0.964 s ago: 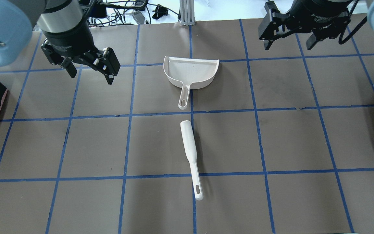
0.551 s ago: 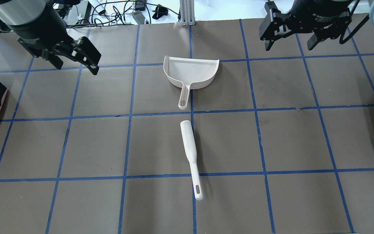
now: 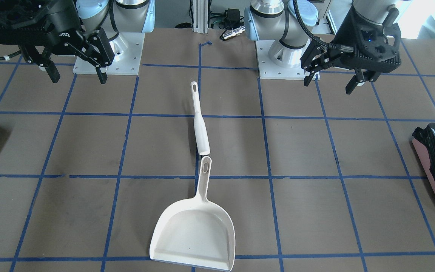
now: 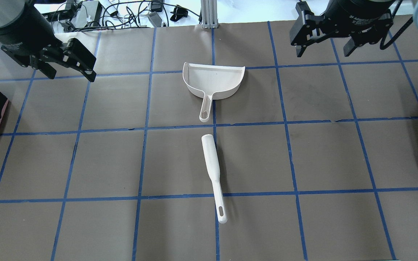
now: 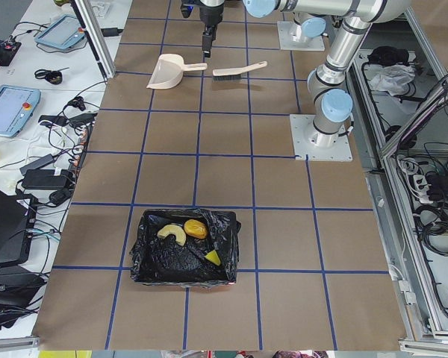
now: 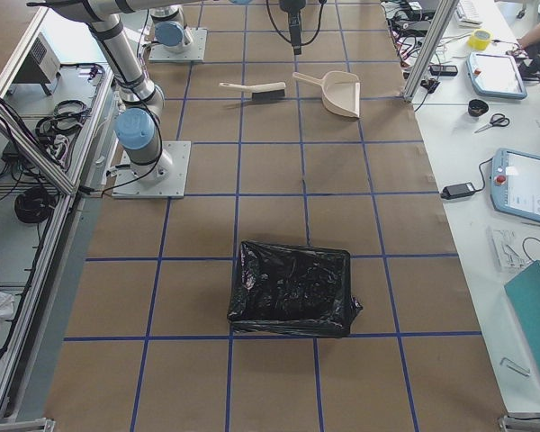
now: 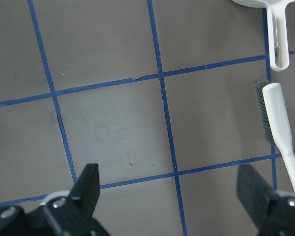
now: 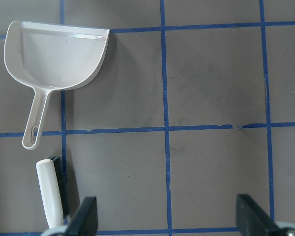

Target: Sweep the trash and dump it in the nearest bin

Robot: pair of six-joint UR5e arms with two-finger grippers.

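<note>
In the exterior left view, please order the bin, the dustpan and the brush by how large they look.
1. bin: largest, though it is also nearest the camera.
2. dustpan.
3. brush: about as long as the dustpan, but thinner.

Brown table gridded with blue tape; white side bench strewn with cables and tablets.

The dustpan and brush look smooth pale plastic; the table matt brown; the bin liner glossy, crinkled black.
</note>
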